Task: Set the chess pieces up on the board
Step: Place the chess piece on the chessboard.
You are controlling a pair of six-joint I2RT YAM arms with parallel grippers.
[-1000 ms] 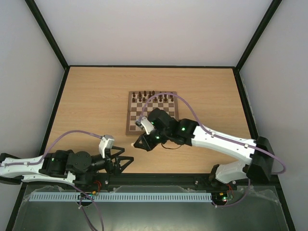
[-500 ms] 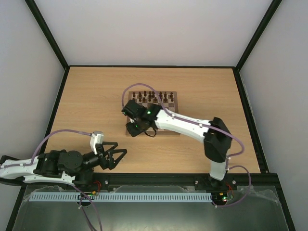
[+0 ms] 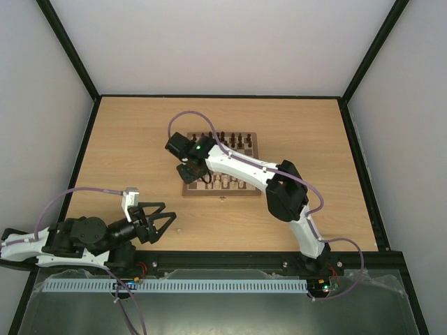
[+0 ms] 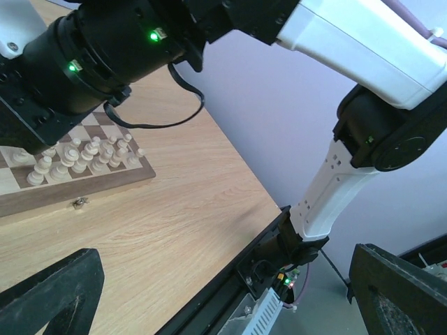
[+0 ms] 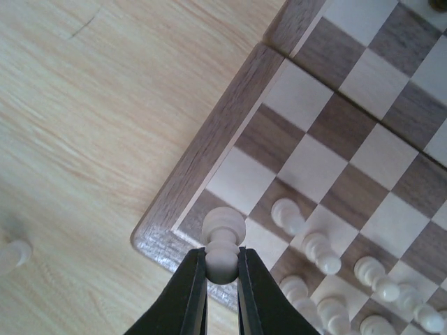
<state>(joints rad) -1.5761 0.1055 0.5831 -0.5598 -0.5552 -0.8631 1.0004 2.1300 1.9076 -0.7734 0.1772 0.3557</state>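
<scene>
My right gripper (image 5: 222, 262) pinches a pale chess piece (image 5: 224, 227), axis along the fingers (image 5: 187, 296), a corner square (image 5: 194, 211) of the board (image 5: 209, 150) just beyond the tips — my left gripper (image 3: 157, 223) gapes wide, well apart.

The right arm (image 3: 241, 166) lies across the board (image 5: 213, 143) from its near right side to the near left corner, blocking the way in from above. The right gripper (image 5: 222, 264), pinching a corner piece (image 5: 223, 234), hangs over the corner square, with pale chess pieces (image 5: 323, 255) crowded just beside it. Dark pieces (image 3: 223, 137) line the far edge. Left of the board the table (image 3: 133, 153) lies open, but for one stray pale piece (image 5: 12, 255).
</scene>
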